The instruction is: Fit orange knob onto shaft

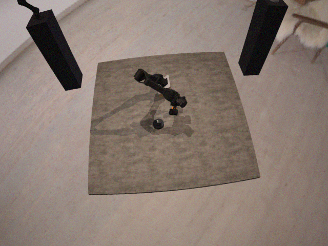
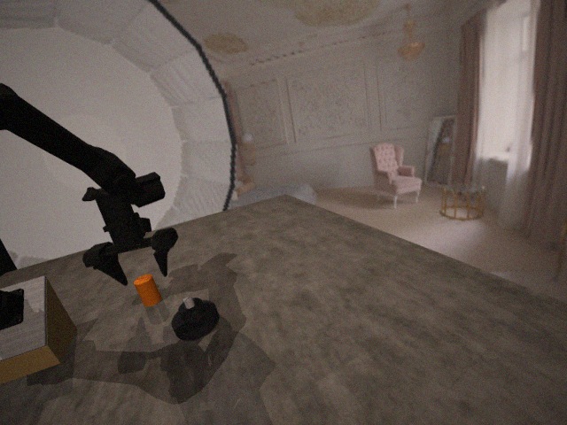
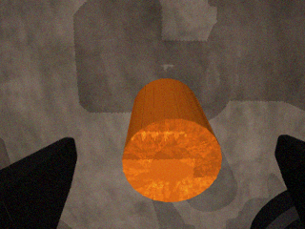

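The orange knob (image 1: 172, 107) (image 2: 148, 291) (image 3: 172, 164) stands upright on the table, its round top face showing in the wrist view. Its hole is hidden underneath. My gripper (image 2: 145, 279) (image 3: 179, 148) is open and empty. It points down with its fingertips just above the knob, one to each side of it. The black round pedestal (image 1: 155, 126) (image 2: 194, 322) (image 3: 282, 215) stands beside the knob, cut off at the lower right in the wrist view. The silver shaft (image 1: 158, 120) (image 2: 188, 302) sticks up from it; its flat side cannot be made out.
The square table (image 1: 172, 164) (image 2: 366, 320) carries the arm's base on a block with a pale top (image 2: 32, 304) and tan sides, left of the knob in the exterior view. Arm shadows fall around the pedestal. Two dark pillars (image 1: 57, 50) (image 1: 262, 39) stand beyond the table.
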